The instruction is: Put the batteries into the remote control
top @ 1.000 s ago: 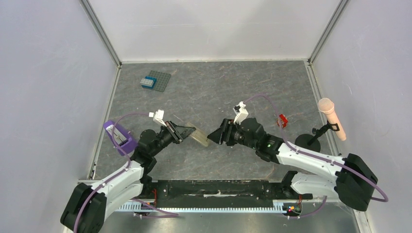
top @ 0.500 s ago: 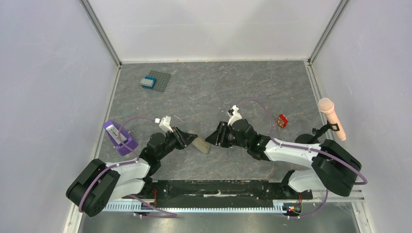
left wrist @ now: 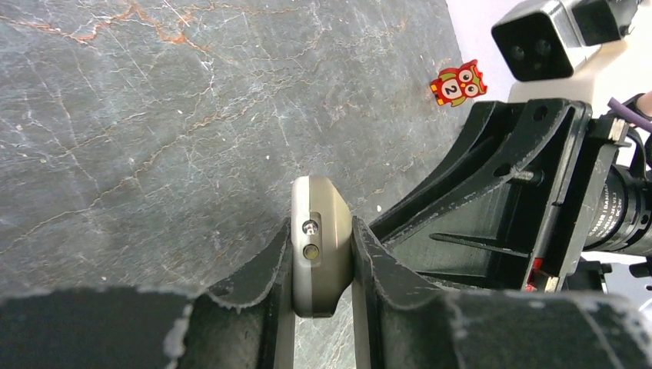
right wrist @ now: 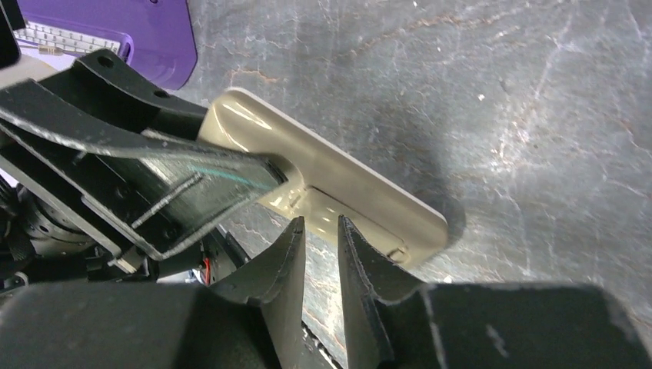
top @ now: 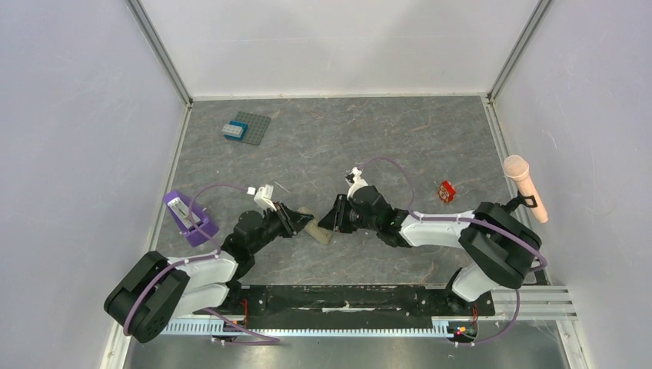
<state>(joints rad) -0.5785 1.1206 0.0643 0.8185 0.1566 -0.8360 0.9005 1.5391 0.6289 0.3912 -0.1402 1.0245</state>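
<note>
Since the left gripper (top: 296, 221) is clamped across the front and back faces of the remote control (top: 317, 229), the handset is held on edge with its tan back facing the right arm. Judged purpose: a steady brace for work on the battery recess. Whether its far end rests on the table (top: 346, 138), I cannot tell.

Remote location: 6 o'clock of table centre, between the two wrists.

Right gripper (right wrist: 321, 224): jaws nearly together with a slim gap, tips at the back panel's seam. Whether they pinch anything, I cannot tell.

Batteries: none visible in any view.

Room: open table from 10 through 2 o'clock of the remote. The purple holder (top: 188, 217) at 9 o'clock and the red owl tag (top: 445, 191) at 3 o'clock are both well apart. It is tight at 6 o'clock, where the near table edge and arm bases lie. The two grippers crowd each other, so sideways moves look constrained.
</note>
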